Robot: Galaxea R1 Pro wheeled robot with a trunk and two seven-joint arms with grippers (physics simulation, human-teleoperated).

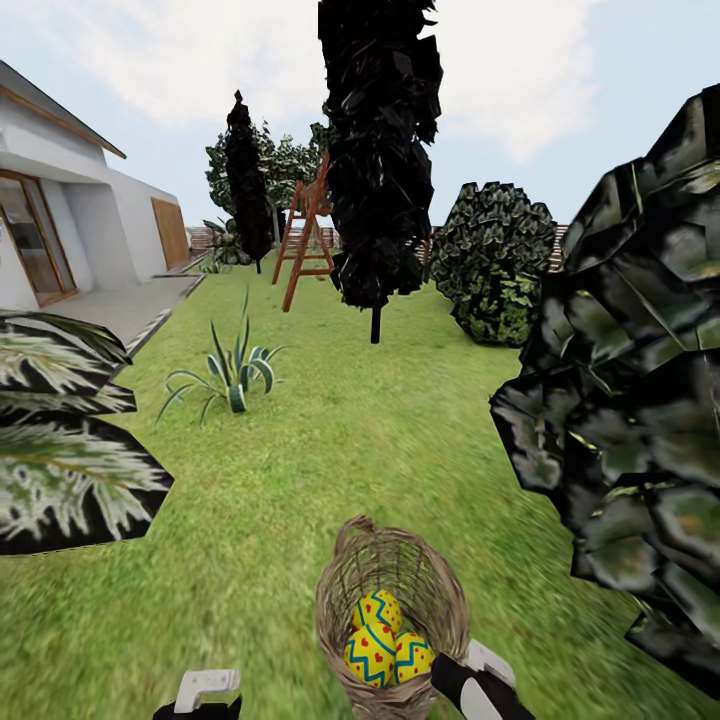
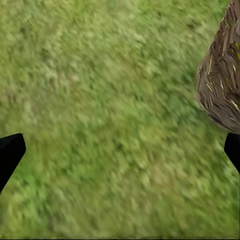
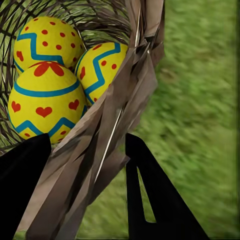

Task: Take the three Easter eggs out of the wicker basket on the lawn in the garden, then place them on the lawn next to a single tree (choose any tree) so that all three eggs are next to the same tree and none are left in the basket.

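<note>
The wicker basket [image 1: 392,620] is at the bottom centre of the head view, held up above the lawn [image 1: 300,480], and all three Easter eggs [image 1: 385,640] lie inside it, touching each other. So no egg is out yet; the task is, as I judge it, at its very beginning in what concerns the eggs themselves.

The right gripper [image 3: 87,165] is at the basket's rim, in the lower right of the head view. In the right wrist view its two dark fingers [image 3: 150,200] stand on both sides of the woven wall, one inside and one outside, and they seem to pinch the rim (I cannot say how firmly). The eggs are just beyond, in the upper left of that frame.

The left gripper [image 2: 120,150] hangs over bare grass, with its fingers spread wide and holding nothing; the basket shows at the right edge of its view.

A tree [image 1: 380,170] with dark leaves stands in the upper centre of the head view, well apart from the basket. What is left: bring all three eggs beside one tree and leave the basket empty.
</note>
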